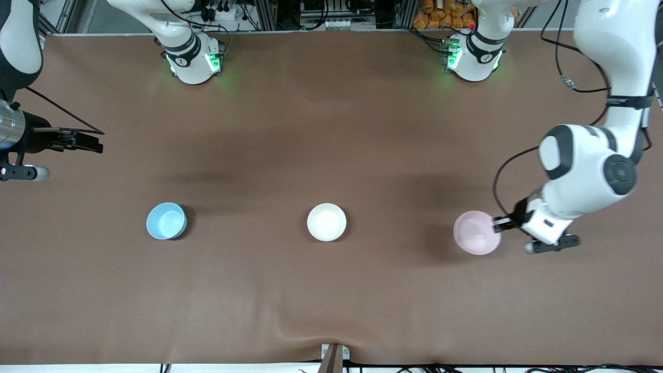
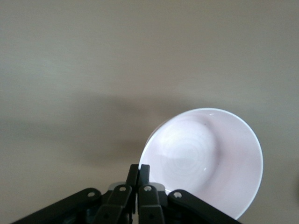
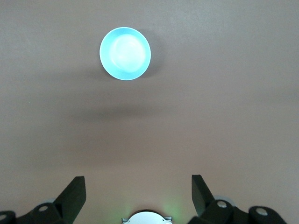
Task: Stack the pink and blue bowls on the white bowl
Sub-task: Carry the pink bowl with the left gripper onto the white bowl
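Observation:
My left gripper [image 1: 498, 224] [image 2: 144, 170] is shut on the rim of the pink bowl [image 1: 475, 233] [image 2: 208, 161], toward the left arm's end of the table. The bowl hangs tilted well above the brown tabletop, and its shadow falls beside it. At the table's middle sits the white bowl [image 1: 327, 222], upright. The blue bowl [image 1: 166, 220] [image 3: 125, 53] stands in the same row, toward the right arm's end. My right gripper [image 1: 96, 142] [image 3: 138, 189] hovers open and holds nothing, over the table's edge at the right arm's end, apart from the blue bowl.
Both arm bases [image 1: 191, 57] [image 1: 474, 54] stand along the table's edge farthest from the front camera. A small bracket [image 1: 334, 357] sits at the middle of the nearest edge. A brown cloth [image 1: 331, 300] covers the table.

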`<state>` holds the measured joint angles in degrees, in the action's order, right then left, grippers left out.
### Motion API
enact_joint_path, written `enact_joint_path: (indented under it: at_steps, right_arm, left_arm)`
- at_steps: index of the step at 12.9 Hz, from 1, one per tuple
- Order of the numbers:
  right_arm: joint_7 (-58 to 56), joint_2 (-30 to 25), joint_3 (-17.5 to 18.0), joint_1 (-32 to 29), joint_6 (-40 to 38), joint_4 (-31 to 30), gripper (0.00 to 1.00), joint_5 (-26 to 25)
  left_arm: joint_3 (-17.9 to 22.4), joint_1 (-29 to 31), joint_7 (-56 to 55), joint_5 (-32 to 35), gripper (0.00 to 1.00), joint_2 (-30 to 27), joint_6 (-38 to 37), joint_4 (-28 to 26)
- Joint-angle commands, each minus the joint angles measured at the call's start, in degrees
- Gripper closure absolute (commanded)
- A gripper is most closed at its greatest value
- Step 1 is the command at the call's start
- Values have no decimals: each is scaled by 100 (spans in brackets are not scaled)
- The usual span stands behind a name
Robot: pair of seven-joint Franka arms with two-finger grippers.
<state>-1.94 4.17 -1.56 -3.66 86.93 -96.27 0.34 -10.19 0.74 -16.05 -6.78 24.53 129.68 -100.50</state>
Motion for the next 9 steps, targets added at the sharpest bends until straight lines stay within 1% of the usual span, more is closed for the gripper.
enact_joint_path:
  at_steps: [1, 4, 6, 7, 9]
  right_arm:
    - [-87, -4, 33, -74, -79, 82, 0, 89]
    - [-87, -12, 33, -82, -106, 73, 0, 89]
    - [-87, -4, 33, -83, -71, 56, 0, 89]
    - [-87, 5, 33, -74, -18, 4, 0, 80]
    - [-87, 206, 24, -74, 297, -67, 0, 80]
  left_arm:
    - [35, -529, -861, -105, 100, 375, -118, 547]
    - [44, -1232, -1934, -78, 100, 815, -109, 1092]
    - [61, -1585, -2480, -78, 100, 1253, -109, 1644]
    - [53, -1699, -2691, -87, 100, 1438, -109, 1847]
    - [131, -2181, -3148, -69, 100, 1746, -92, 2208]
